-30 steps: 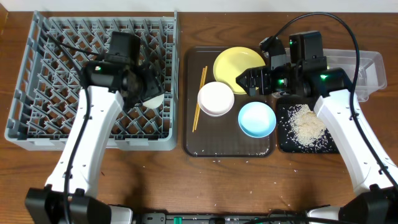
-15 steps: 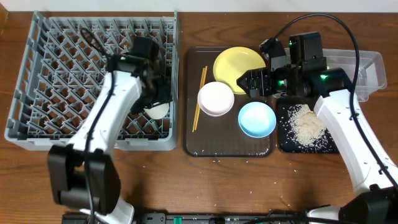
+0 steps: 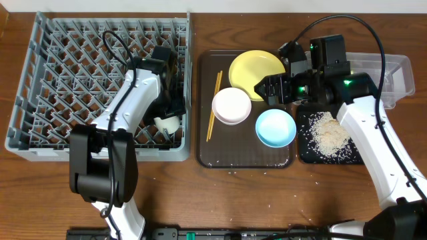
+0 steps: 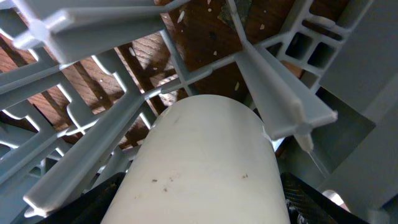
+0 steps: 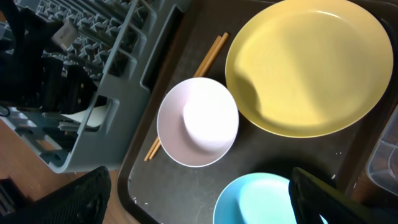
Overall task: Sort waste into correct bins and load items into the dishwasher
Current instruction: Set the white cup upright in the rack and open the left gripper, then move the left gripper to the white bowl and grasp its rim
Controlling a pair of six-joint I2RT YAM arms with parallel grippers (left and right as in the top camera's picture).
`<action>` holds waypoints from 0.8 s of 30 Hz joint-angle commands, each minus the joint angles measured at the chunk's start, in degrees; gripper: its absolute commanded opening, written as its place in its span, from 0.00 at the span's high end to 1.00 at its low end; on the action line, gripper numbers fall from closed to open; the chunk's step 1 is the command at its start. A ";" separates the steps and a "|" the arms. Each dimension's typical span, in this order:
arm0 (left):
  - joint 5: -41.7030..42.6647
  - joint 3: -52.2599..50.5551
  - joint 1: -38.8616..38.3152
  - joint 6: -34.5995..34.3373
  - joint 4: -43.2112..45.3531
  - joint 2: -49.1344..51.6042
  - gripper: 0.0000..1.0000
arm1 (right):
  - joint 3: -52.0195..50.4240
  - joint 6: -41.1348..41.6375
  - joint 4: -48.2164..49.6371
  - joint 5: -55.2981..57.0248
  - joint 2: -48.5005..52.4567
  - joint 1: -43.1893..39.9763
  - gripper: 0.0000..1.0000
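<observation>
Grey moulded plastic is forming the dish rack (image 3: 40, 152), a square lattice of thin ribs and upright pegs filling the left half of the overhead frame, with the wood-grain table (image 3: 173, 193) showing through its gaps. Near the rack's lower right corner the left gripper (image 3: 168, 115) is reaching down among the pegs. Its dark fingers (image 4: 102, 199) are holding the small white cup (image 4: 205, 162), one pad against each side. The cup is smooth, glossy and rounded, carrying a few tiny dark specks, and it is lying tilted between the grey ribs with its body running up from between the fingertips.

Right of the rack, the dark brown serving tray (image 3: 233, 152) is holding the rest of the dishes. The round yellow plate (image 3: 257, 70) is sitting at the tray's top with a shallow matte surface. The white bowl (image 3: 231, 105) is resting just below and left of it, overlapping its rim. The light blue bowl (image 3: 275, 127) is sitting lower right, and the thin wooden chopsticks (image 3: 213, 107) are lying side by side along the left edge.

Over the plate's right edge the right gripper (image 3: 261, 89) is hovering with its fingers (image 5: 87, 199) spread wide, holding nothing and touching nothing; in the wrist view the blue bowl is showing between them at the bottom.

At lower right of the overhead frame the shallow black tray (image 3: 303, 152) is holding a loose pile of rice (image 3: 328, 132), and above it the clear tub (image 3: 399, 70) is sitting partly hidden by the arm.
</observation>
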 commanded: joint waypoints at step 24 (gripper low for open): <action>2.03 11.61 -2.14 4.87 -8.24 -6.47 0.12 | 0.22 -1.33 0.15 0.35 -0.72 0.15 0.11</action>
